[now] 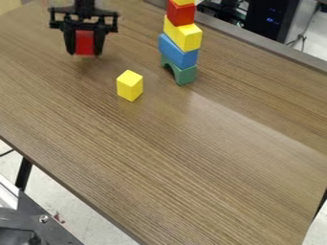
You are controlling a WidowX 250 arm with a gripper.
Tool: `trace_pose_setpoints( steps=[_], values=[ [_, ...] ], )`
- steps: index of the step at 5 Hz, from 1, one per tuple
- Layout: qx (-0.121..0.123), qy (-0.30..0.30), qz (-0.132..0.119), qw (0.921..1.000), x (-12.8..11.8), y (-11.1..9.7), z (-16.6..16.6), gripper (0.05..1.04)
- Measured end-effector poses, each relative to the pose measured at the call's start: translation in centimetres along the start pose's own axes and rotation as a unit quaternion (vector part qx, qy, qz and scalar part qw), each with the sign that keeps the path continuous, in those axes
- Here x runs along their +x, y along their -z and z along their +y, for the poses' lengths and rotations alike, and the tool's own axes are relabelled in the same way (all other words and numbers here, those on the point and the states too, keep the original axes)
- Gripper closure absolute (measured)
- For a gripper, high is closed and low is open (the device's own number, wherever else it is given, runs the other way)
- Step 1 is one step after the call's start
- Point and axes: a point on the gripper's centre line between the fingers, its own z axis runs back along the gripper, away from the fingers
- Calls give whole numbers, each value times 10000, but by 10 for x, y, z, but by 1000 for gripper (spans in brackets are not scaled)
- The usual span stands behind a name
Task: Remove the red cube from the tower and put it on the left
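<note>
1. The gripper (84, 51) is over the upper-left part of the tabletop (191, 158), pinching the red cube (84, 42) between its two fingers; whether the cube touches the wood I cannot tell.
2. The tower (179, 51) stands well apart from the gripper, near the tabletop's grey-bordered far-right edge. From the bottom it has a green arch (186, 75), a blue block (174, 49), a yellow block (184, 34), a red block (180, 13) and a yellow piece (184, 2), cut off by the view's top. Its layers sit slightly twisted against each other.
3. A loose yellow block (129, 86) stands upright between the gripper and the tower, set toward the tabletop's near-left edge from both and closer to the tower. It touches neither.
4. Past the far-right edge are a black case (273, 19) with small blue lights and some cables (300, 39).
5. Below the near-left edge are a black table leg (24, 174) and a dark metal frame (48, 229) with a bolt (43, 218).
</note>
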Motion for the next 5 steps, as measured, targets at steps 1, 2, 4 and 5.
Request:
trace_pose_setpoints(
  steps=[1, 2, 4, 5],
  values=[
    [-355, 40, -91, 9993, 9, 7, 9, 444],
    [-429, -39, -48, 9991, 8, 9, 13, 341],
    [-286, -32, 29, 9996, 3, 6, 13, 84],
    [-248, -104, -263, 9993, -1, -27, 17, 84]
  ],
)
